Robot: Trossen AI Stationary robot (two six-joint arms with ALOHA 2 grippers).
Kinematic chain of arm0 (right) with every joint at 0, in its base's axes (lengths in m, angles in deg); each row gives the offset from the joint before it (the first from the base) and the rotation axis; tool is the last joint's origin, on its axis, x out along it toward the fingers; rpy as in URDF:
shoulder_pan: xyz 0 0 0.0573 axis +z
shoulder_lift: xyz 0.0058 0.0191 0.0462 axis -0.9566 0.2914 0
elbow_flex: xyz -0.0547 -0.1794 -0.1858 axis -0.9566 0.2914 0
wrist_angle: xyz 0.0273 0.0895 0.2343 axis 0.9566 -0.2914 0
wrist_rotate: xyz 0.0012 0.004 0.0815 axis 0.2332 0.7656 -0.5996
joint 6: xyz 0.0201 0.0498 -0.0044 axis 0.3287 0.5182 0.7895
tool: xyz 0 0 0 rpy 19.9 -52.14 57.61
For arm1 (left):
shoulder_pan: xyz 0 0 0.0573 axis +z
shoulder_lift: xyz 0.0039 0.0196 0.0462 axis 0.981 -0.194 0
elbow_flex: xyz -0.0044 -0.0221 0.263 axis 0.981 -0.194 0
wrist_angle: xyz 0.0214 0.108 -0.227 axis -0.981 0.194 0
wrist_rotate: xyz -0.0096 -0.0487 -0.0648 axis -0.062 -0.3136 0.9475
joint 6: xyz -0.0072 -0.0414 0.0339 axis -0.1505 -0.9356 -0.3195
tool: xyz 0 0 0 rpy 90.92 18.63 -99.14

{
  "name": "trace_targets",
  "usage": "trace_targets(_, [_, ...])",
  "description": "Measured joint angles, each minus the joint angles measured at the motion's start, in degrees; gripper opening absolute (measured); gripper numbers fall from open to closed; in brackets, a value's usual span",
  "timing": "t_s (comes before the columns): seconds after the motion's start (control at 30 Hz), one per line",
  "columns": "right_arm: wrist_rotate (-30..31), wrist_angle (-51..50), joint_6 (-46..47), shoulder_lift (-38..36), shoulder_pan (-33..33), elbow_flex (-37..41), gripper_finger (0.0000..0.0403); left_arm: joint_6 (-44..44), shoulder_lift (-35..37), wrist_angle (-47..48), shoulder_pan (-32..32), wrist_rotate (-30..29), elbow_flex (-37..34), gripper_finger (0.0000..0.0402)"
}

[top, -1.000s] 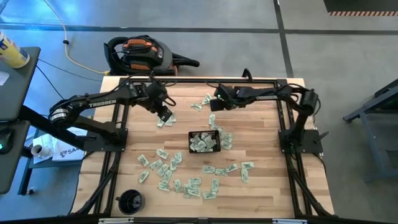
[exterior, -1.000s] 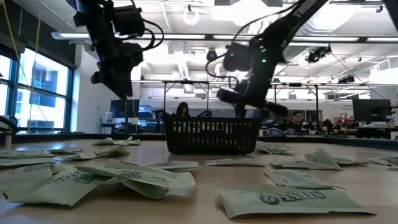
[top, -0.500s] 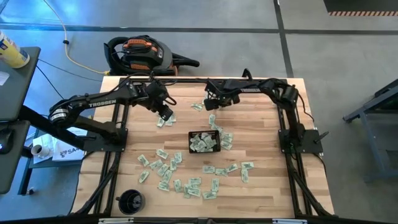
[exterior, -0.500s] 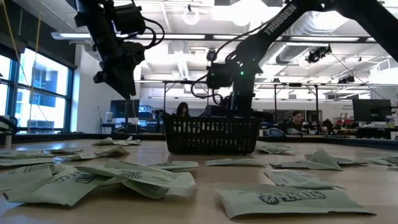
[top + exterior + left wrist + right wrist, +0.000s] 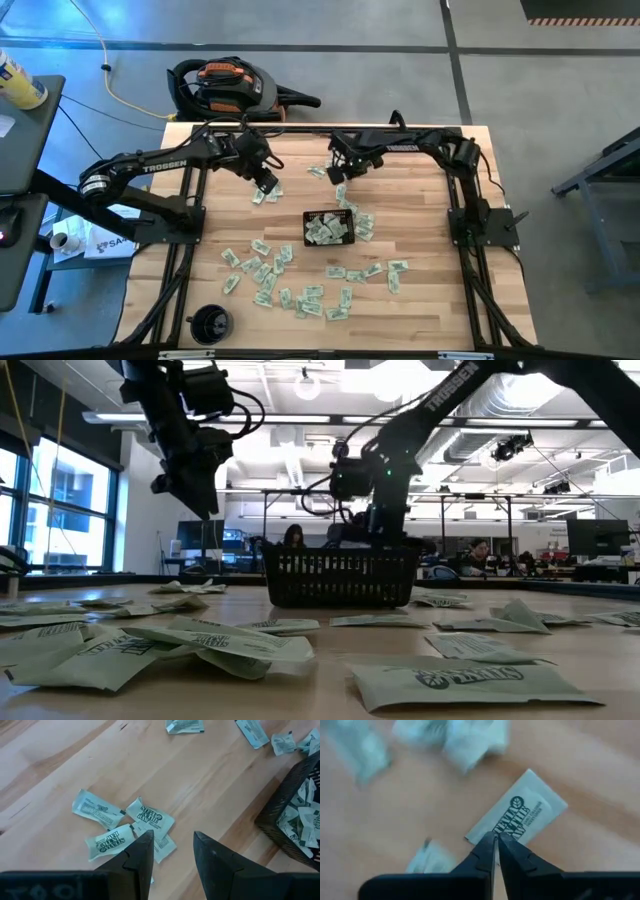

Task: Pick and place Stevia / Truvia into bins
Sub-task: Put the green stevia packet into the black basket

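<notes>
Right gripper (image 5: 496, 836) clenched, tips pinching the near edge of one Stevia sachet (image 5: 520, 816) lying on the counter (image 5: 600, 850). Left gripper (image 5: 172, 845) released, above a sachet cluster (image 5: 125, 822).

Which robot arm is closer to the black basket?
Right. The right gripper sits just behind the basket; the left gripper hangs off to its left, farther away.

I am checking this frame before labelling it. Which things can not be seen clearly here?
- Right gripper: shut on a sachet; other sachets in the right wrist view are blurred.
- Low view: the tray hides the right gripper's tips.
- High view: sachet print too small.
- Left wrist view: tray cut by the edge.
</notes>
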Motion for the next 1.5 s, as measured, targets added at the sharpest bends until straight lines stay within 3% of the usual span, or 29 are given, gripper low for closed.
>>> trace_targets(0.1, [2.79,0.19,0.15,-3.95,2.38,-0.14,0.0003,0.99,-0.02,-0.4,0.0,-0.02,0.0,0.0172])
trace_targets(0.3, [6.64,-2.61,3.6,-8.93,3.92,-0.25,0.0036,1.39,-0.04,-1.96,0.0,-0.02,0.0,0.0172])
trace_targets(0.47, [5.96,-3.13,6.89,-8.43,2.37,0.1,0.0103,1.41,-0.04,-3.22,-0.02,-0.02,0.0,0.0172])
trace_targets(0.63, [9.71,-2.64,10.37,-6.44,1.6,0.21,0.0185,1.41,-0.04,-2.99,-0.02,-0.02,0.01,0.0172])
trace_targets(0.77, [8.16,-2.11,10.79,-4.65,1.38,0.15,0.0221,1.41,-0.04,-2.82,-0.02,0.43,0.0,0.0172])
trace_targets(1.03, [6.35,-3.45,12.97,0.34,1.38,0.18,0.0221,1.41,-0.04,-2.84,-0.02,0.48,0.02,0.0172])
trace_targets(1.5, [6.2,0.13,11.45,0.86,0.18,0.12,0.0209,1.43,-0.04,-2.91,-0.02,0.55,0.02,0.0172])
